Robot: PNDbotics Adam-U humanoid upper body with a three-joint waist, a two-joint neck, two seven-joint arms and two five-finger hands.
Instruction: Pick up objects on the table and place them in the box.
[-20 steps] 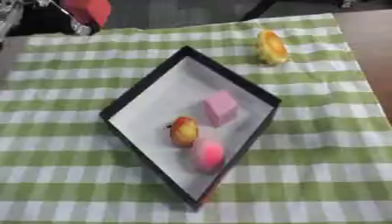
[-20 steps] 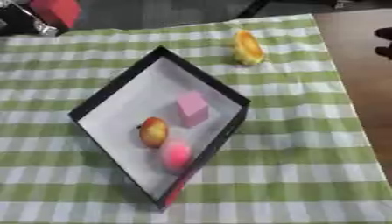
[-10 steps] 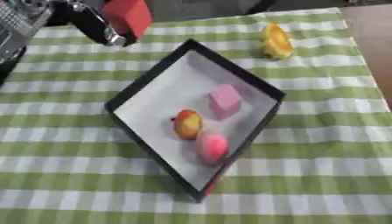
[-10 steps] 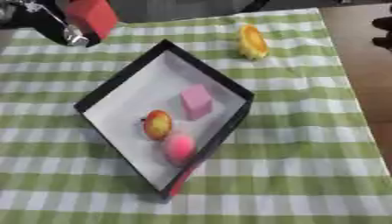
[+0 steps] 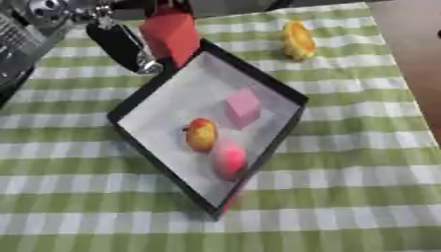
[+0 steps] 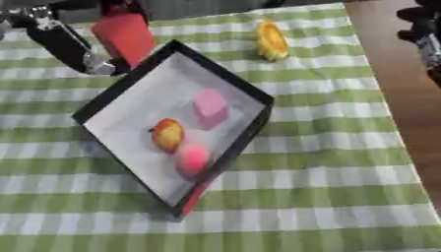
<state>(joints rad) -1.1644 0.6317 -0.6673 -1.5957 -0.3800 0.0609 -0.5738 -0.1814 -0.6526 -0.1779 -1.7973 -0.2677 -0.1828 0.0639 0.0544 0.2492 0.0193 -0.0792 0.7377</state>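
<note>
— Presently listed, item one?

— Red block (image 5: 171, 30), a boxy piece held by the left hand (image 5: 120, 42) at the upper left. Its long axis runs roughly top to bottom in the view, with a slight tilt. Its lower end sits just beside the far corner of the box (image 5: 148, 89), at or over the rim; whether they touch cannot be told.

— State of that hand?

— Dark fingers (image 5: 129, 49) hang down along the block's left side, and more of the hand shows at the block's top. The fingers close on the block.

— Item two?

— Box: shallow, black-rimmed, white floor, set cornerwise like a diamond on the green-and-white checked cloth (image 5: 362, 162). It is about square.

— Contents?

— Three pieces. Pink cube (image 5: 243, 106) toward the right-hand corner. Orange-and-yellow rounded piece (image 5: 202, 134), mid-floor, longer up and down than across. Pink rounded piece (image 5: 228, 158), just below it, near the lower right wall. The two rounded pieces lie close; the cube stands apart from both.

— Anything still out on the cloth?

— One yellow-orange piece (image 5: 298, 39), far side, well apart from the box, to its upper right. It is longer than wide, and its long axis runs nearly up and down.

— Right hand?

— Right hand (image 6: 424, 30): dark parts at the right edge of the right eye view, over bare brown table (image 6: 396, 88) beyond the cloth. Its finger state cannot be told.
</note>
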